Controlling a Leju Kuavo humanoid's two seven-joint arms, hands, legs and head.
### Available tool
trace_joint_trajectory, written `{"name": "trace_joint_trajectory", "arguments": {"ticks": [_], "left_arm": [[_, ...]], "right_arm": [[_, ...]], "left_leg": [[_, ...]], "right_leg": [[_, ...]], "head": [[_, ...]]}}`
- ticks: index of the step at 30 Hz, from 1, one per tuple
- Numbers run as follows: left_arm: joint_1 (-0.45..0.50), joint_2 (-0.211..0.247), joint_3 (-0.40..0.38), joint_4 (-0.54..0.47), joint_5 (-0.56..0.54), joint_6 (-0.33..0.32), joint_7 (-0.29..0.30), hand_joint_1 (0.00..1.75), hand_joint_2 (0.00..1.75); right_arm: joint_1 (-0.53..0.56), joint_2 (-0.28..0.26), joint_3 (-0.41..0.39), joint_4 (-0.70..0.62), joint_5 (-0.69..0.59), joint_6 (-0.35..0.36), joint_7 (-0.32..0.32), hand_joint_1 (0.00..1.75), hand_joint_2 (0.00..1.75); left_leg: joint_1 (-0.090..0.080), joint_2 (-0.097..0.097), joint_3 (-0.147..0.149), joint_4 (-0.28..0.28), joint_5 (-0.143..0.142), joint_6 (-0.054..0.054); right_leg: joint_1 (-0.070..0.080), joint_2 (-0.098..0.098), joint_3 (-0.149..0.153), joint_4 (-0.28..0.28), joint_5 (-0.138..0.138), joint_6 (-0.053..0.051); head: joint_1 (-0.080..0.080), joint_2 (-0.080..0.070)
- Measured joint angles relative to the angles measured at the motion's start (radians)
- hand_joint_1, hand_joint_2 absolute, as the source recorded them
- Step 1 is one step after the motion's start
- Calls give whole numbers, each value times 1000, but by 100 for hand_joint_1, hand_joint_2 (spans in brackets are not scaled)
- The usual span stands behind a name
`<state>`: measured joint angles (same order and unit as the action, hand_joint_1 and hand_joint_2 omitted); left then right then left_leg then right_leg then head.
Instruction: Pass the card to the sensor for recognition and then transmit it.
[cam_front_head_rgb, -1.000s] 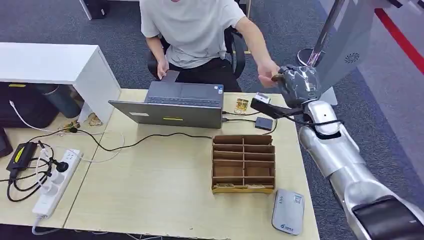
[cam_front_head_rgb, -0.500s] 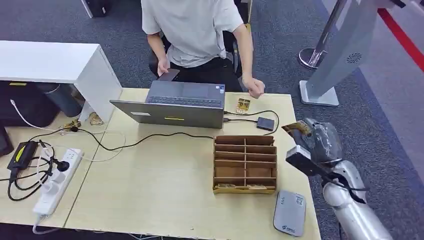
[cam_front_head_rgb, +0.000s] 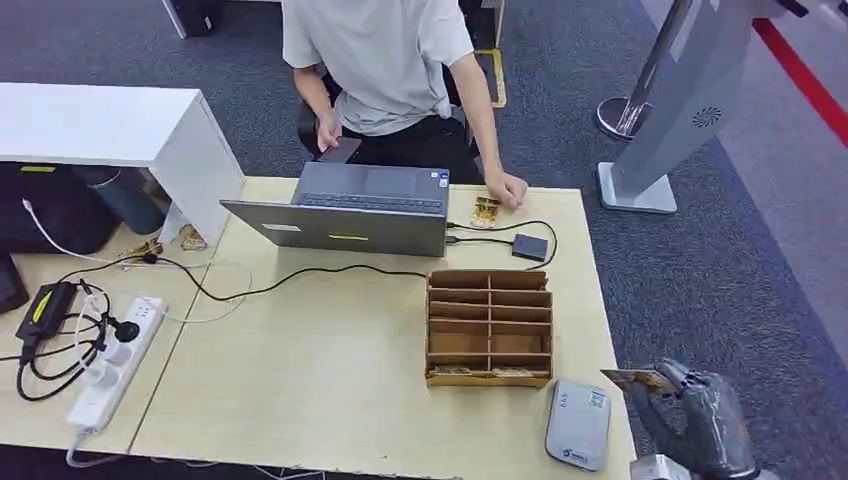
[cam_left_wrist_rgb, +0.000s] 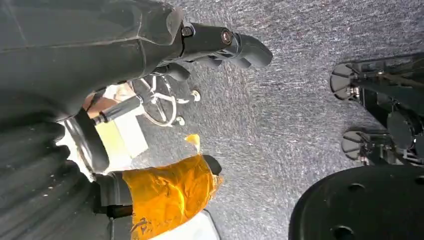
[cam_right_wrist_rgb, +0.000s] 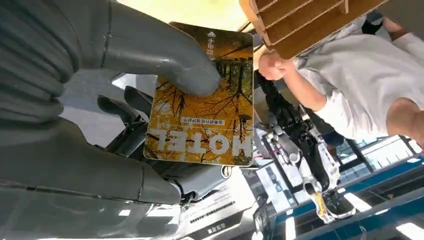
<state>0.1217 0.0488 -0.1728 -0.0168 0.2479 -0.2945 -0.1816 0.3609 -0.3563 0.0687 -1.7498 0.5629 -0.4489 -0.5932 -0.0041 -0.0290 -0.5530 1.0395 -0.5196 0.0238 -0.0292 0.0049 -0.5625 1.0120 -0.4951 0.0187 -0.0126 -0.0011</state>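
My right hand pinches a yellow-brown hotel card by the table's near right corner, just right of the grey card reader. In the right wrist view the thumb presses on the card, printed with autumn trees and the word HOTEL. A small black box is wired to the laptop. The left hand hangs over carpet with nothing in its fingers.
A person sits behind the laptop, one hand resting by another card on the table. A cardboard sorter stands mid-right. Cables and a power strip lie at the left. A white sign stand rises at the far right.
My right hand has come down from beside the person's hand to the near right corner, carrying the card. The person's hand has dropped to the table.
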Motion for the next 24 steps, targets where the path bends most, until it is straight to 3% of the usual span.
{"name": "trace_joint_trajectory", "arguments": {"ticks": [1, 4, 6, 9, 15, 21, 24], "left_arm": [[0, -1, 0, 0, 5, 0, 0, 0, 175], [-1, -4, 0, 0, 13, -2, -1, 0, 175], [-3, -4, -5, 0, 13, -8, -1, 0, 175], [-3, -3, -14, 0, 14, -9, -2, 0, 175], [-3, -1, -26, 0, 14, -11, -1, 0, 175], [-4, 5, -34, 0, 13, -12, -1, 0, 175], [-4, 6, -41, 0, 12, -13, -1, 0, 175]], "right_arm": [[14, 2, 7, -2, 24, -24, 8, 175, 175], [34, 6, 72, 21, 163, -191, 82, 175, 175], [28, 16, 127, 70, 229, -232, 114, 175, 175], [14, 42, 180, 153, 266, -236, 113, 175, 175], [-31, 107, 201, 305, 307, -240, 64, 175, 175], [-70, 157, 199, 412, 349, -254, 35, 175, 175], [-85, 186, 169, 441, 380, -256, -20, 175, 175]], "left_leg": [[0, 0, 0, 0, 0, 0], [0, 1, 0, 0, 0, 0], [1, 2, 1, 0, 0, 0], [1, 2, 1, 0, 0, 0], [1, 2, 1, 0, 0, -1], [1, 3, 2, 0, 0, -1], [1, 3, 3, 0, 0, -1]], "right_leg": [[0, 0, 0, 0, 0, 0], [0, 1, 0, 0, 0, 0], [0, 2, 0, 0, 0, -1], [0, 2, 0, 0, 0, -1], [0, 2, 0, 1, 1, -1], [1, 2, 1, 0, 1, -1], [1, 3, 1, 0, 0, -1]], "head": [[0, 0], [0, 0], [0, 0], [0, 0], [0, 0], [0, 0], [0, 0]]}}
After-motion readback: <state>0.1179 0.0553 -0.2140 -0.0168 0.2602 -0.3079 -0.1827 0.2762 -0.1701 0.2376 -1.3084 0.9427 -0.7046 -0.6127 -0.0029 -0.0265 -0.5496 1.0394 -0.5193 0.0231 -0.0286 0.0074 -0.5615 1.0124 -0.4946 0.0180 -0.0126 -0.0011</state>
